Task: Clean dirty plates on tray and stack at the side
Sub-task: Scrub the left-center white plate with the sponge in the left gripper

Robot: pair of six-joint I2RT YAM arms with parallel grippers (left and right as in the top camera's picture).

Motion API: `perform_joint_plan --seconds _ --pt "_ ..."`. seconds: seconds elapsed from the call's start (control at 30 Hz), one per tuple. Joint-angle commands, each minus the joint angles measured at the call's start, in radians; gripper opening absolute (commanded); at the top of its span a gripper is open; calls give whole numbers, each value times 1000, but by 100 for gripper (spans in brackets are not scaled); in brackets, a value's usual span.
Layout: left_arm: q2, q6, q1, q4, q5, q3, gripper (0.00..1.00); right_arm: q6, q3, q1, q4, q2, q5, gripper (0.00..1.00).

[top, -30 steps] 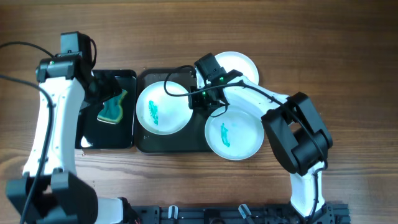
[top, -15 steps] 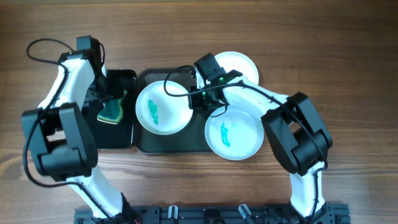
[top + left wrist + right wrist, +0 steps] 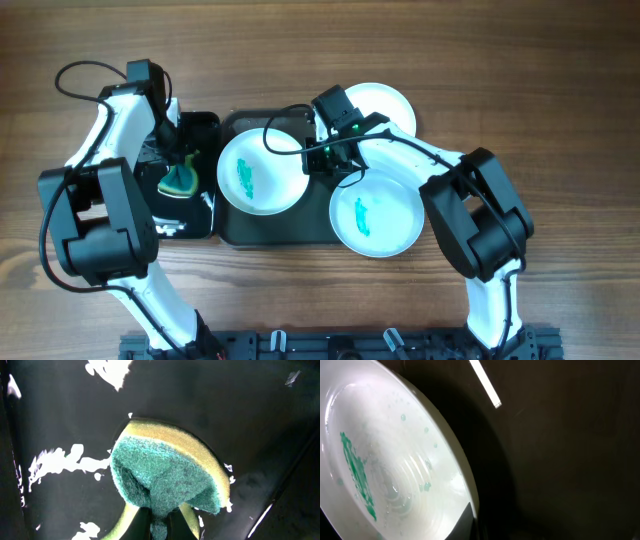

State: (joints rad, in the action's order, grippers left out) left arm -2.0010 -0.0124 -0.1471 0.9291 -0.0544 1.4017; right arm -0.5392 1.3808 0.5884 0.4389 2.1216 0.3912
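Three plates are in view. The left plate (image 3: 262,172) lies in the dark tray (image 3: 290,228) with a teal smear. My right gripper (image 3: 325,165) is shut on its right rim; the right wrist view shows a finger pinching the wet rim of this plate (image 3: 395,470). A white smeared plate (image 3: 377,213) overhangs the tray's right edge. Another white plate (image 3: 385,100) sits at the back right, no smear showing. My left gripper (image 3: 185,160) is shut on a green-and-yellow sponge (image 3: 180,182), squeezed in my left gripper (image 3: 160,527) with the sponge (image 3: 165,475) bulging over it.
A narrower black tray (image 3: 205,130), wet and glossy (image 3: 250,420), lies left of the dark tray, under the sponge. Cables loop over both arms. Bare wooden table (image 3: 560,100) surrounds the trays.
My left arm swung in over the black tray and its jaws closed on the sponge, bunching it up. The right arm and the plates have not moved.
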Motion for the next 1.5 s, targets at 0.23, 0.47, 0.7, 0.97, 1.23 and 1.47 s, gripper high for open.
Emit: perform_joint_plan --seconds 0.23,0.47,0.7,0.97,1.23,1.47 --pt "188 115 51 275 233 231 4 -76 14 -2 38 23 -55 4" --pt "185 282 203 272 254 163 4 -110 14 -37 153 -39 -200 4" --pt "178 414 322 7 199 -50 4 -119 13 -23 168 -47 -242 4" --pt "66 410 351 -236 191 -136 4 -115 13 -23 168 -47 -238 4" --pt "-3 216 388 -180 572 -136 4 -115 13 -23 168 -47 -238 4" --pt "-2 316 372 -193 408 -132 4 -114 13 -23 169 -47 -238 4"
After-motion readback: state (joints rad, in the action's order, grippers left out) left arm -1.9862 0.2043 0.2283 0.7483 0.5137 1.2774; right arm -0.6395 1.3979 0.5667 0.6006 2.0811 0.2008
